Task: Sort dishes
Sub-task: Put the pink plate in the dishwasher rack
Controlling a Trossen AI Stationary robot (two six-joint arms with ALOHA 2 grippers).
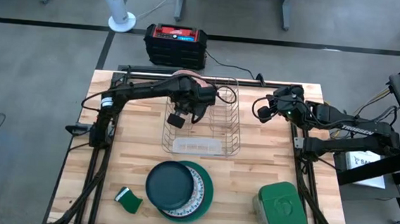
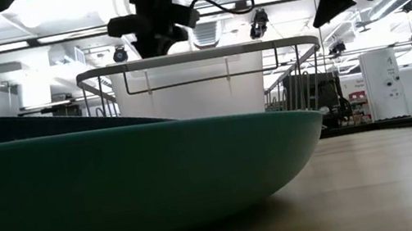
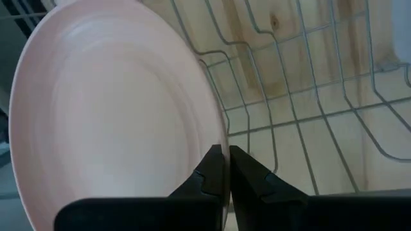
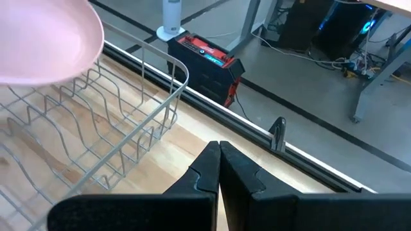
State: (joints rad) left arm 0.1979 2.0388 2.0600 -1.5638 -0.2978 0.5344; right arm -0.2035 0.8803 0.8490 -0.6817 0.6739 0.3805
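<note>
My left gripper (image 1: 186,83) (image 3: 225,153) is over the far end of the wire dish rack (image 1: 203,123), shut on the salmon-pink plate (image 1: 186,73) (image 3: 115,115). That plate also shows in the right wrist view (image 4: 45,38), tilted above the rack's wires (image 4: 96,128). Near the table's front edge, the dark teal plate (image 1: 169,182) tops a stack on the white ornamented plate (image 1: 196,189) and the bright teal-green plate (image 1: 207,196) (image 2: 133,177). My right gripper (image 1: 262,111) (image 4: 219,151) is shut on nothing, raised to the right of the rack. My left gripper pinches the pink plate's rim (image 3: 217,136) between its two fingers, one on each face. The plate stands on edge, tilted, over the rack's far end. Whether its lower rim rests on the wires cannot be told.
A square green-lidded container (image 1: 279,206) sits at the table's near right. A small green sponge (image 1: 129,200) lies near left of the stack. A white caddy (image 1: 197,146) hangs on the rack's near side. A black-and-red box (image 1: 175,43) stands on the floor beyond the table.
</note>
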